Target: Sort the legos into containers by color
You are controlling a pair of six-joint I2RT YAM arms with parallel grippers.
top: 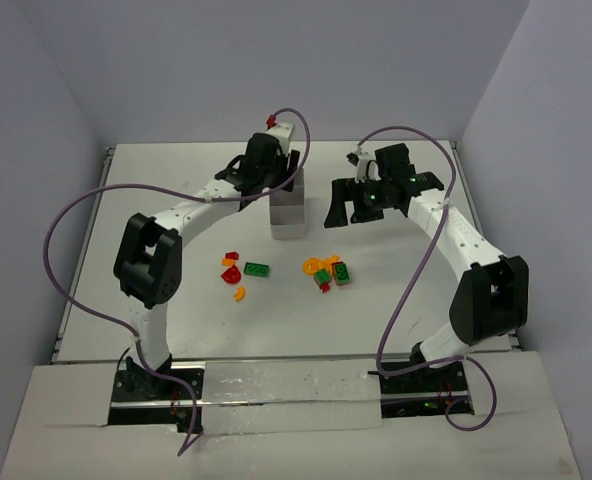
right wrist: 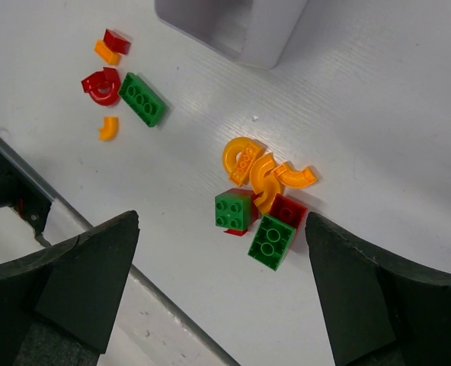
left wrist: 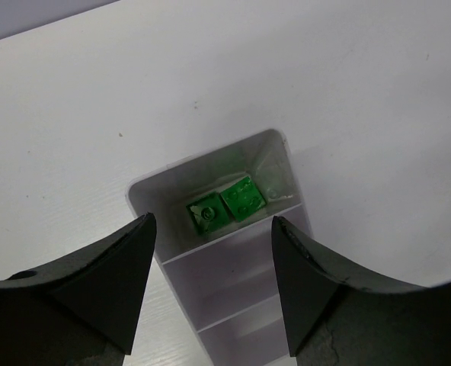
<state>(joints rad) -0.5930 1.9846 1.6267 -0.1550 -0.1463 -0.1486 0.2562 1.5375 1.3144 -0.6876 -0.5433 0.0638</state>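
The white three-compartment tray stands at the table's middle back. In the left wrist view its far compartment holds two green bricks; the two nearer compartments look empty. My left gripper hovers open and empty over the tray, also seen in its wrist view. My right gripper is open and empty to the right of the tray, above a pile of legos. In its wrist view that pile shows two green bricks, a red brick and orange curved pieces.
A second group of legos lies left of the pile: a long green brick, a red curved piece, small red and orange pieces. White walls enclose the table on three sides. The table's near edge shows below.
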